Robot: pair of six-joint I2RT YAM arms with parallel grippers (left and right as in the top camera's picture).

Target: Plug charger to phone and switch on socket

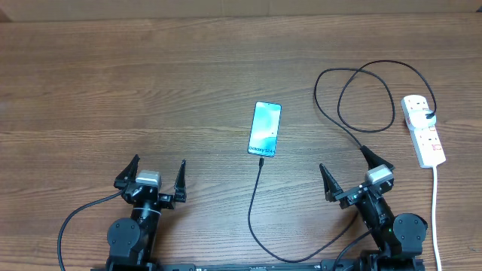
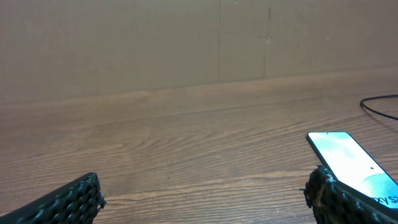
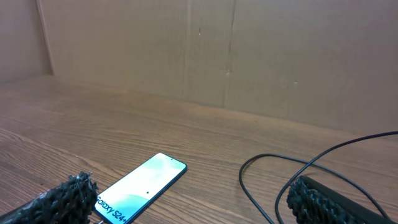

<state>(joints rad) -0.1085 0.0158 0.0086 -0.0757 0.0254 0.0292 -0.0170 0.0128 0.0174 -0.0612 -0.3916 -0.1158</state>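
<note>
The phone (image 1: pixel 264 128) lies flat mid-table, its cyan screen lit. It also shows in the left wrist view (image 2: pixel 348 157) and the right wrist view (image 3: pixel 140 185). The black charger cable (image 1: pixel 253 203) runs from the phone's near edge toward me, curves right under the right arm, then loops widely (image 1: pixel 354 83) to the white socket strip (image 1: pixel 423 134) at the far right. Its tip touches the phone's edge; I cannot tell if it is inserted. My left gripper (image 1: pixel 158 175) (image 2: pixel 205 186) is open and empty, left of the phone. My right gripper (image 1: pixel 354 169) (image 3: pixel 189 193) is open and empty, between phone and socket.
The socket's white cord (image 1: pixel 435 211) runs down the right side toward the table's front edge. A brown cardboard wall (image 2: pixel 186 43) stands along the back of the wooden table (image 1: pixel 113 90). Cable loops (image 3: pixel 261 186) lie just ahead of the right gripper.
</note>
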